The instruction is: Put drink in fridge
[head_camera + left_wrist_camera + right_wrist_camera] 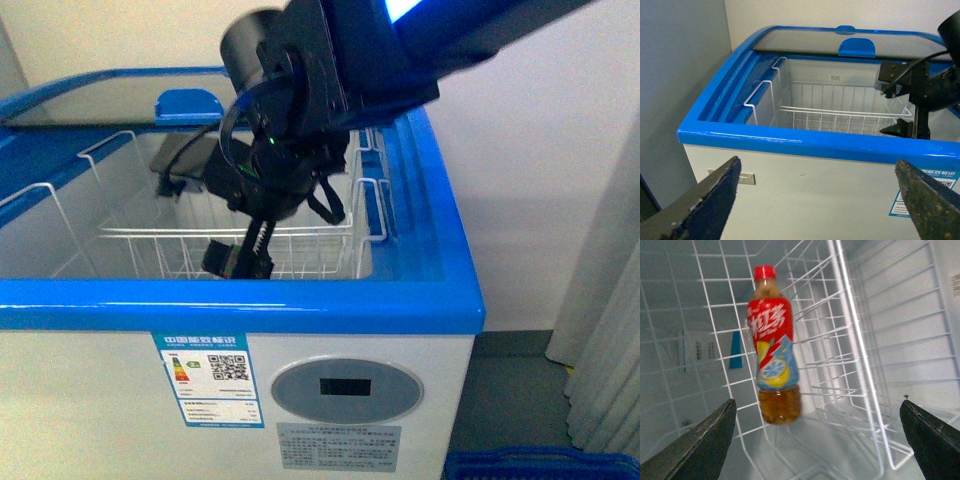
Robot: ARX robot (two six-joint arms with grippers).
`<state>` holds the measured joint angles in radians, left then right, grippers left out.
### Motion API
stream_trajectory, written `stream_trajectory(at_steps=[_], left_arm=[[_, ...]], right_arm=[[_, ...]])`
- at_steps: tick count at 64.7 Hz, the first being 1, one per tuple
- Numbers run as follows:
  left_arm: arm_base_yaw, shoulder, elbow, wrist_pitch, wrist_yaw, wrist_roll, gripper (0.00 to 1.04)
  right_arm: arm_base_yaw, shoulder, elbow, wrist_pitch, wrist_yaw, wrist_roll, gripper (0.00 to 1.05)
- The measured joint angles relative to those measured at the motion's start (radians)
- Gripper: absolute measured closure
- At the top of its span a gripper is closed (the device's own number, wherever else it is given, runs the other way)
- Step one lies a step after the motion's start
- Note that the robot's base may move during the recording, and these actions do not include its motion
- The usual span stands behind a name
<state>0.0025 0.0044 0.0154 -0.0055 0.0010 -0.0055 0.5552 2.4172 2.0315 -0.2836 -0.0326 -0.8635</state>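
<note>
The fridge [240,305] is a white chest freezer with a blue rim, and its near half is open. My right gripper [190,222] reaches down into it above a white wire basket [300,250], jaws wide open and empty. In the right wrist view the drink [772,347], with red cap, red label and amber liquid, rests against the wire basket [850,340]. It sits between my open right gripper's [817,440] fingers and beyond them, touching neither. My left gripper [817,200] is open and empty in front of the fridge's white front wall [820,180]. The drink is hidden in the front view.
A glass lid with a blue handle [188,105] covers the fridge's far half. A grey oval display panel [345,388] is on the front wall. A blue basket [540,465] stands on the floor at the lower right. A white wall runs along the right.
</note>
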Motion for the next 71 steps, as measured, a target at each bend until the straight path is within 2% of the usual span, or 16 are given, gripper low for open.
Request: stream_trajectory(at_steps=[9,20,25,29,34,40,45,50,57,62,65,70,71], left_arm=[[0.000,0.000,0.000,0.000,0.000,0.000,0.08],[0.000,0.000,0.000,0.000,0.000,0.000,0.08],[0.000,0.000,0.000,0.000,0.000,0.000,0.08],[0.000,0.000,0.000,0.000,0.000,0.001,0.08],[0.000,0.000,0.000,0.000,0.000,0.000,0.08],[0.000,0.000,0.000,0.000,0.000,0.001,0.08],[0.000,0.000,0.000,0.000,0.000,0.001,0.08],[0.000,0.000,0.000,0.000,0.000,0.001,0.08],[0.000,0.000,0.000,0.000,0.000,0.001,0.08],[0.000,-0.001,0.000,0.000,0.000,0.001,0.08],[0.000,-0.001,0.000,0.000,-0.001,0.001,0.08],[0.000,-0.001,0.000,0.000,0.000,0.001,0.08],[0.000,-0.001,0.000,0.000,0.000,0.001,0.08]], right_arm=[[0.003,-0.212,-0.142,0.150,-0.006,0.108,0.07],[-0.059,-0.481,-0.333,0.337,0.124,0.247,0.07],[-0.138,-0.661,-0.480,0.372,0.252,0.372,0.07],[-0.210,-0.836,-0.623,0.322,0.348,0.505,0.07],[-0.280,-1.098,-0.832,0.251,0.388,0.607,0.07],[-0.314,-1.341,-1.003,0.146,0.427,0.666,0.07],[-0.316,-1.587,-1.149,0.008,0.484,0.721,0.07],[-0.274,-1.794,-1.249,-0.138,0.560,0.775,0.07],[-0.256,-1.966,-1.336,-0.158,0.607,0.843,0.07],[-0.323,-2.044,-1.431,0.020,0.383,0.849,0.19],[-0.358,-2.071,-1.491,0.087,0.287,0.850,0.26],[-0.395,-2.099,-1.565,0.131,0.196,0.850,0.36],[-0.417,-2.109,-1.585,0.137,0.150,0.850,0.39]])
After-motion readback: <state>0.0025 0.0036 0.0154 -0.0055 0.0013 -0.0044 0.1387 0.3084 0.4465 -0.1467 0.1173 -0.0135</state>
